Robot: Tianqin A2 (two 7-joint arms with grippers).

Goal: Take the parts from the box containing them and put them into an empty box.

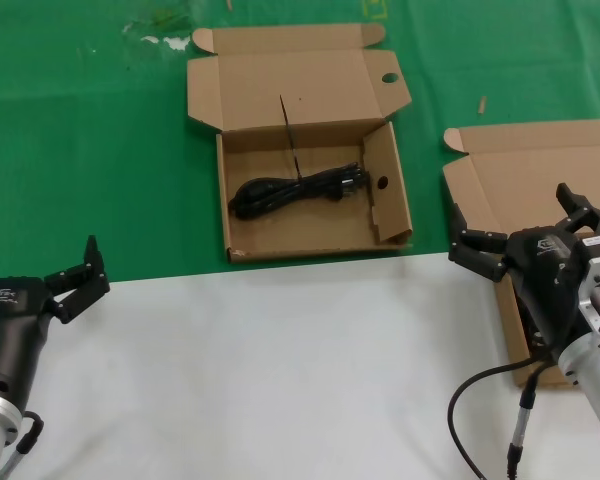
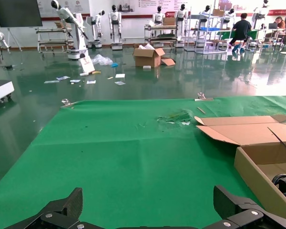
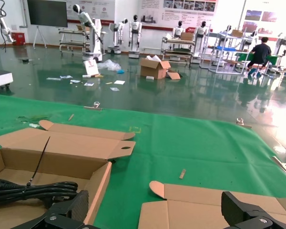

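While lying across the middle of the holed box at centre, near side of the green cloth, one black cable bundle with its tie sticking up. Over at right, plain-lidded box under the right gripper, fingers spread wide. Near left, left gripper hovering wide apart over the white surface.

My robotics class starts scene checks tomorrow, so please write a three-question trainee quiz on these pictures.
1. True or false: the black power cable lies in the cardboard box with round holes.
2. Fill in: the left end effector and the right end effector are both ____ (open/shut).
3. Which end effector hovers over the plain-lid cardboard box? A left, B right, C neither.
Key: 1 true; 2 open; 3 B.
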